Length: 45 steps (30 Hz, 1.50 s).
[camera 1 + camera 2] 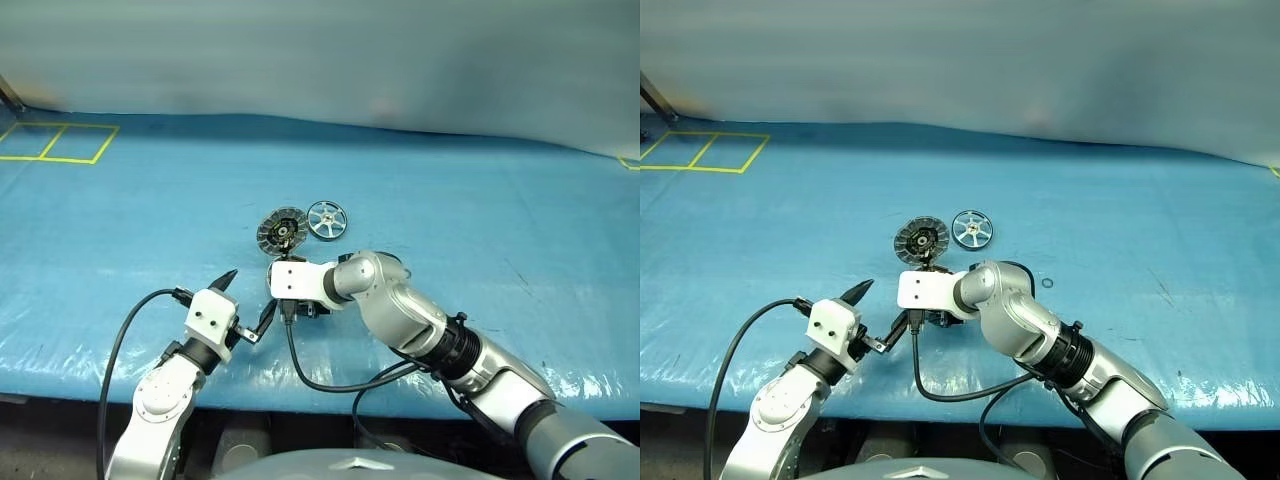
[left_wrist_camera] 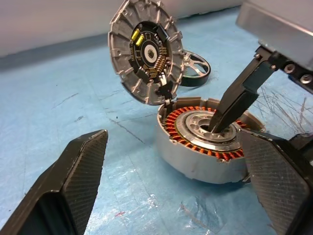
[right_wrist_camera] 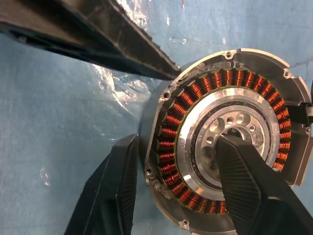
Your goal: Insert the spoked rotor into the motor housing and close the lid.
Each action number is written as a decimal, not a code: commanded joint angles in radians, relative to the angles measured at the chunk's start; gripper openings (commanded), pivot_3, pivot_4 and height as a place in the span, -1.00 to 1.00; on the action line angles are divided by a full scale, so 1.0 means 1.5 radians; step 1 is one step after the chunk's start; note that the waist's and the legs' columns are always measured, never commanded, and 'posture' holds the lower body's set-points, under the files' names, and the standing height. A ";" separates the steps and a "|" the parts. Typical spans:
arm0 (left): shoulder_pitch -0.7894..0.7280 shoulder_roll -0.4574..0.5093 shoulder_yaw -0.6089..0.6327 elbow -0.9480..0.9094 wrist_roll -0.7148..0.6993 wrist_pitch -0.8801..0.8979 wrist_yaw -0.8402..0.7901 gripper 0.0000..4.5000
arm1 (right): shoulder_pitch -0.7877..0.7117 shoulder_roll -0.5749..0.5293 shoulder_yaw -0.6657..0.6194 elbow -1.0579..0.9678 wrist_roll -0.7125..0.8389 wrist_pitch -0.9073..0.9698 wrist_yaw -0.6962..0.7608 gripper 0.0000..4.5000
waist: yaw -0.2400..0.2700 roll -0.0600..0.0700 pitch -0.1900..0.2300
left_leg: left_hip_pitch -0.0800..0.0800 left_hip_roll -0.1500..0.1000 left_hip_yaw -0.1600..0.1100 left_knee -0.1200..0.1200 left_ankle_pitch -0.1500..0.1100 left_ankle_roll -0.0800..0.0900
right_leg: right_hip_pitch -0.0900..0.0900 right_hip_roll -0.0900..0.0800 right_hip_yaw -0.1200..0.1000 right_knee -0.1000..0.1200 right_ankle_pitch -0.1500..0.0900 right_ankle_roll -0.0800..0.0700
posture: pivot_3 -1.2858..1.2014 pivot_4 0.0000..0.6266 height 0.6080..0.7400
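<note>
The right hand [image 2: 230,110] grips the motor housing [image 2: 205,147] wall, one finger in its centre, steadying it. The lid [image 2: 145,49] stands open; the spoked rotor [image 1: 327,220] lies at its three o'clock. The left hand [image 1: 247,305] is released.

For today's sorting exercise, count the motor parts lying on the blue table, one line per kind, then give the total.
Motor housing with copper windings: 1
Ribbed lid, standing tilted open: 1
Spoked rotor: 1
Total: 3
</note>
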 commanded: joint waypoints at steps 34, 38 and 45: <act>-0.023 0.010 0.001 0.002 -0.005 -0.003 -0.027 1.00 | -0.054 -0.015 -0.206 -0.251 0.239 0.251 -0.113 0.78 | -0.011 -0.001 0.003 | -0.003 0.000 0.000 -0.003 0.000 0.000 | -0.003 0.000 0.000 -0.001 0.000 0.000 | 0.03 -0.52 1.00; -0.024 0.018 0.000 -0.012 -0.007 0.002 -0.033 1.00 | 0.032 0.009 -0.335 -0.318 0.256 0.267 -0.181 0.78 | -0.008 -0.002 0.003 | -0.003 0.000 0.000 -0.003 0.000 0.000 | -0.003 0.000 0.000 -0.002 0.000 0.000 | 0.03 -0.52 1.00; -0.051 0.032 -0.012 -0.009 -0.017 0.024 -0.062 1.00 | 0.177 0.158 -0.547 -0.310 0.174 0.189 -0.460 0.78 | -0.009 -0.002 0.004 | -0.003 0.001 0.000 -0.003 0.000 0.000 | -0.004 0.001 0.000 -0.001 0.000 0.000 | 0.03 -0.52 1.00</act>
